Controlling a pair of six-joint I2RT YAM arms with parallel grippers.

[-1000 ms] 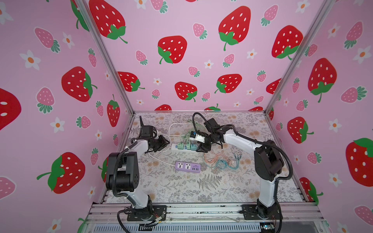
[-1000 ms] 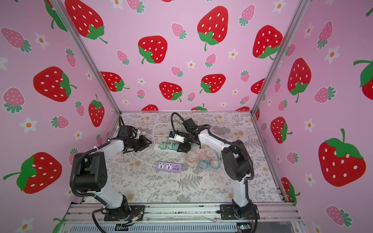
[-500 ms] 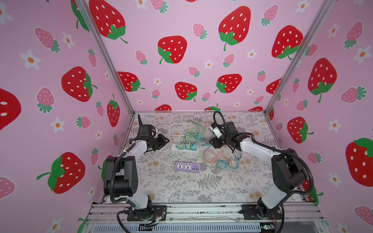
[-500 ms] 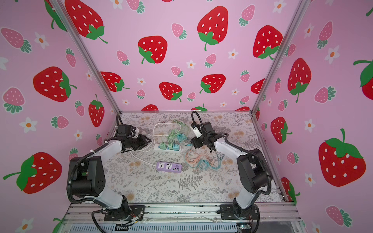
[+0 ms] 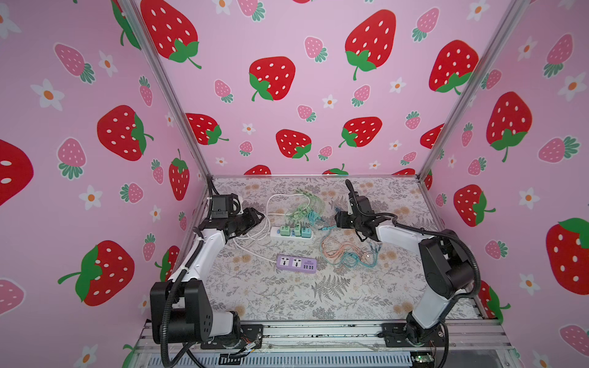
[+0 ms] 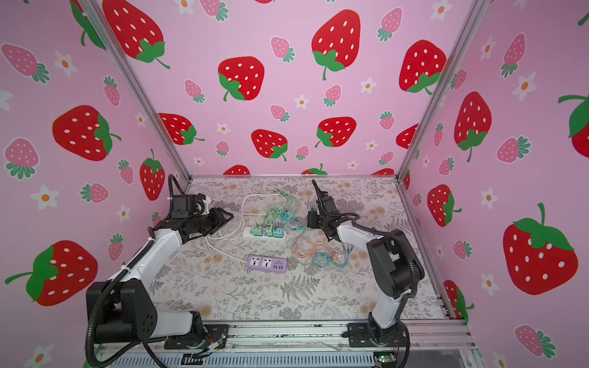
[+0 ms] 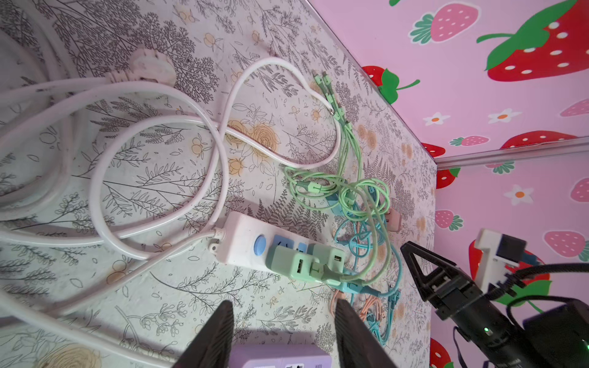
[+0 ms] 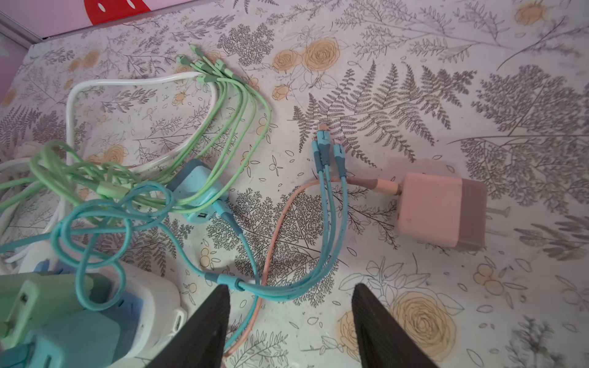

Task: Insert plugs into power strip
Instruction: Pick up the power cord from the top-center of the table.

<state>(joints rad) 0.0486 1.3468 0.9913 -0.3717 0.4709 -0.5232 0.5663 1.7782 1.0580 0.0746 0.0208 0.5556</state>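
On the floral mat, toward the back, a white power strip with three plugs seated upright in a row: two mint green plugs, then a teal plug at the end nearest the right arm. Just behind the strip, lying loose in a tangle of green cables, a teal-blue plug, not in any socket. Well apart from that one, flat on its side on bare mat, a peach-pink plug, metal prongs at one end and a peach cable trailing from the other. Near the strip's switch end, above loops of white cord, the left gripper, jaws parted, nothing between them. Off the opposite end of the strip, the right gripper, likewise parted and empty, with thin teal and peach cables crossing the mat under the gap; not touching them. Both above the mat, the left one higher, and facing each other across the strip. Nearer the front, a purple power strip, sockets facing up, a white cord running into its end on the left arm's side. Beside it, toward the right arm, a loose heap of peach and teal cables.
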